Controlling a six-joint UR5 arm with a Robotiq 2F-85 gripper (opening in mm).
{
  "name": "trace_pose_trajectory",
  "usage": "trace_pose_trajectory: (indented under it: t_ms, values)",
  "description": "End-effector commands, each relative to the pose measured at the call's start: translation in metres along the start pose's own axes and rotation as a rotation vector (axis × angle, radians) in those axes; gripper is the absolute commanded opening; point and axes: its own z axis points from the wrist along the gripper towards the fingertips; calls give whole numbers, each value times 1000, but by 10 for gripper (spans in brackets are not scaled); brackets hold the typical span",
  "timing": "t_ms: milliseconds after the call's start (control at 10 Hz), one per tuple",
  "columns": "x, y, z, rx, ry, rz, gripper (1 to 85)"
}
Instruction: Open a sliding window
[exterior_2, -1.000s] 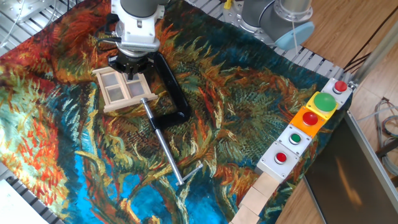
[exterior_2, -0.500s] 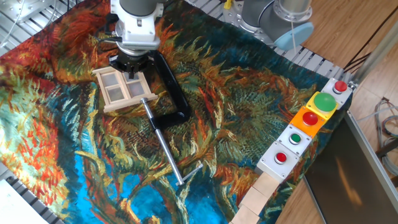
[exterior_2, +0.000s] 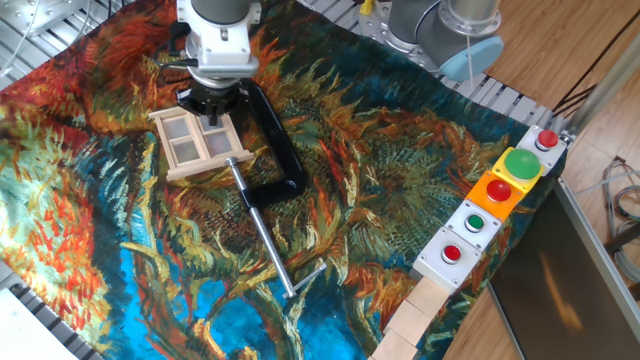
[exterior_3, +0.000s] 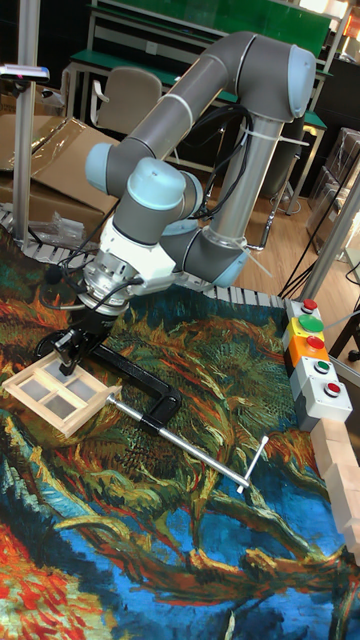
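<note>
The sliding window is a small light wooden frame with four translucent panes, lying flat on the patterned cloth at the left. It also shows in the tall fixed view, where the sliding window lies at the far left. My gripper points down at the window's far edge, its black fingers drawn together to a narrow tip with nothing between them. In the tall fixed view the gripper sits right at that far edge. Whether the tip touches the wood is unclear.
A black C-clamp with a long metal rod lies just right of the window. A button box and wooden blocks line the right edge. The arm's base stands at the back.
The gripper has stayed at the window's far edge. The window frame and clamp have not visibly moved.
</note>
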Motion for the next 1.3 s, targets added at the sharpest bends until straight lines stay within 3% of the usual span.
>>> trace_pose_trajectory:
  t_ms: [0,600,700,1000,1200]
  values:
    - [-1,-2,1,5,-7,-22,13]
    - [2,-3,0,7,1,-15,13]
    - [6,0,0,-4,17,6,13]
    - [5,15,0,-61,10,4,13]
    - [-1,12,0,-51,-9,0,13]
